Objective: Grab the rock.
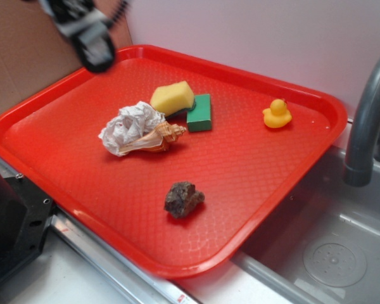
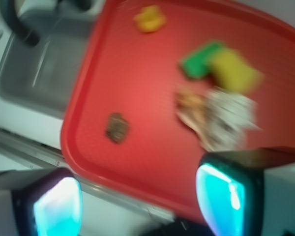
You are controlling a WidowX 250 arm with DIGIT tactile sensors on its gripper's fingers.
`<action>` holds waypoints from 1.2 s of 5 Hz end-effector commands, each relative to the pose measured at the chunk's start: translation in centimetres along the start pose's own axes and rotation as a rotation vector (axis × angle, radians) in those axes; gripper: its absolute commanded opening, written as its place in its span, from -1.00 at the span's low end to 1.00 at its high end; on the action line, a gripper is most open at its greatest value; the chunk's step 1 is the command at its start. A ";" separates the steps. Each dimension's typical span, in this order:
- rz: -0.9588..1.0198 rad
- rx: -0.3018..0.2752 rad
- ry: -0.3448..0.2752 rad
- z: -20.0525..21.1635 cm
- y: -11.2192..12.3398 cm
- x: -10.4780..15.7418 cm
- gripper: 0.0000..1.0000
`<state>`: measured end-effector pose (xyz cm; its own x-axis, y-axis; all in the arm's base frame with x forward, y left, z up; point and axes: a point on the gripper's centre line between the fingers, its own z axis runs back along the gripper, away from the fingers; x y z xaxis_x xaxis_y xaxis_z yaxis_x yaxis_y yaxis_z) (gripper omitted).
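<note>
Rock (image 1: 183, 199) lies apart from the other things on the red tray (image 1: 253, 171) — blurred fingers (image 1: 92, 41) well apart.

Backdrop: plain pale wall (image 1: 272, 38) behind the workspace, evenly lit, no hard shadows. Brown cardboard panel (image 1: 19, 57) stands at the far left, against the wall. Right side: grey sink (image 1: 329, 247) with a round drain (image 1: 334, 263) in its basin floor; dark grey curved faucet (image 1: 367, 120) rises beside it. Wrist view shows the same basin, blurred, with the faucet arching over its corner. Metal rail (image 1: 114, 266) runs along the near edge. White table (image 1: 44, 285) surface at bottom left. Black block (image 1: 12, 221), partly cut off, at the left edge.
</note>
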<state>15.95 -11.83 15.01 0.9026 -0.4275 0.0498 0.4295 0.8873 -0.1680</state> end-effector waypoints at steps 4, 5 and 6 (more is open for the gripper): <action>-0.879 0.067 0.052 -10.4 -0.4 -0.5 1.00; -0.882 0.057 0.018 -10.4 -0.6 0.6 1.00; -0.897 0.058 0.046 -12.2 -1.7 -1.9 1.00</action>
<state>14.28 -15.27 2.89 0.2478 -0.9650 0.0859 0.9686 0.2447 -0.0452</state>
